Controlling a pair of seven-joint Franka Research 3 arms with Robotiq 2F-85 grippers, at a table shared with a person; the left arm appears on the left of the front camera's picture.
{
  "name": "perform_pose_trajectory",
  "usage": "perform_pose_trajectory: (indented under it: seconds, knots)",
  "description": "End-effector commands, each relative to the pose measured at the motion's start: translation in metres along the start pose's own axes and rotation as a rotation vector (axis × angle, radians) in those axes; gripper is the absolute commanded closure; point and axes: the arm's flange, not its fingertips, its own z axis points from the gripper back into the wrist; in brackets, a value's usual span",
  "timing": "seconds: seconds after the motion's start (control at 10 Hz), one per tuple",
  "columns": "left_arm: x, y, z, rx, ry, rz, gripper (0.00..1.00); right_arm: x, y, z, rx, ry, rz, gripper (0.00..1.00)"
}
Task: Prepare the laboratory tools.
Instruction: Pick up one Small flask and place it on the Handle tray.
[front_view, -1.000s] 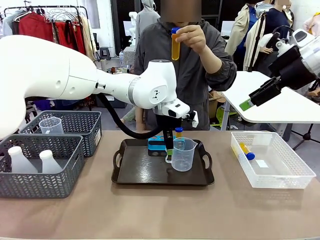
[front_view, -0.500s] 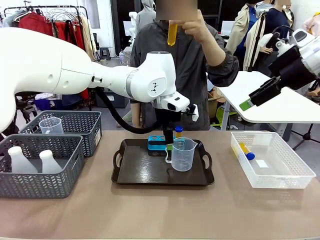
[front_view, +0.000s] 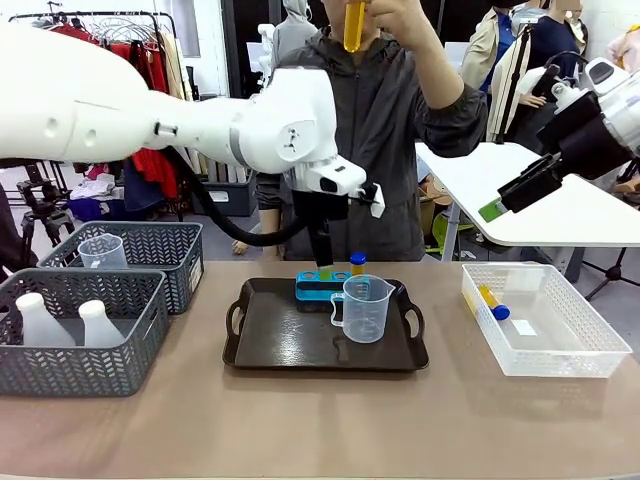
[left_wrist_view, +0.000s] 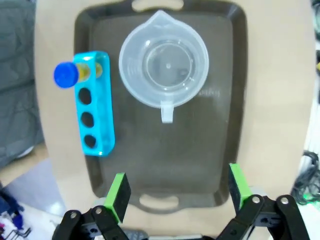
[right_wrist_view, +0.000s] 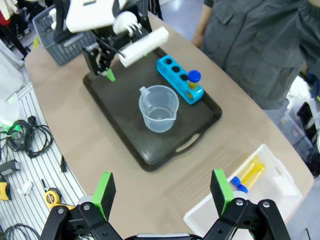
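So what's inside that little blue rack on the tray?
One blue-capped tube of yellow liquid stands in an end hole of the blue rack. Its other three holes look empty. The tube's lower end is hidden inside the rack.

Dark tray (front_view: 285, 338) on table (front_view: 300, 425) centre; two grey mesh baskets (front_view: 90, 375) left; clear bin (front_view: 548, 366) right.

Bright, even indoor light comes from overhead. The dark tray (front_view: 285, 345) shows a soft sheen with pale reflections in the front view, and the shadow under the beaker (front_view: 365, 308) is faint and short. The white left arm (front_view: 80, 110) is nearly blown out. The left wrist view is soft all over, with the edges of the surface (left_wrist_view: 272, 100) bowed by the wide lens. The right wrist view is crisper, curving at its corners.
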Motion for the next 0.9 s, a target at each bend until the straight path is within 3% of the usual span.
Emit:
perform_pose_trajectory:
  seconds: [0.0, 0.2, 0.4, 0.6, 0.8]
  knots:
    - [-0.029, -0.025, 0.031, 0.023, 0.004, 0.064, 0.00, 0.001, -0.001, 0.000, 0.016, -0.016, -0.007, 0.00]
    - [-0.059, -0.039, 0.078, 0.049, 0.010, 0.188, 0.00, 0.001, -0.001, 0.000, 0.016, -0.016, -0.007, 0.00]
    - [-0.093, -0.058, 0.118, 0.147, 0.041, 0.413, 0.00, 0.001, -0.001, 0.000, 0.016, -0.016, -0.007, 0.00]
    - [-0.141, -0.073, 0.144, 0.151, 0.086, 0.629, 0.00, 0.001, -0.001, 0.000, 0.016, -0.016, -0.007, 0.00]
    - [-0.192, -0.080, 0.159, 0.165, 0.038, 0.833, 0.00, 0.001, -0.001, 0.000, 0.016, -0.016, -0.007, 0.00]
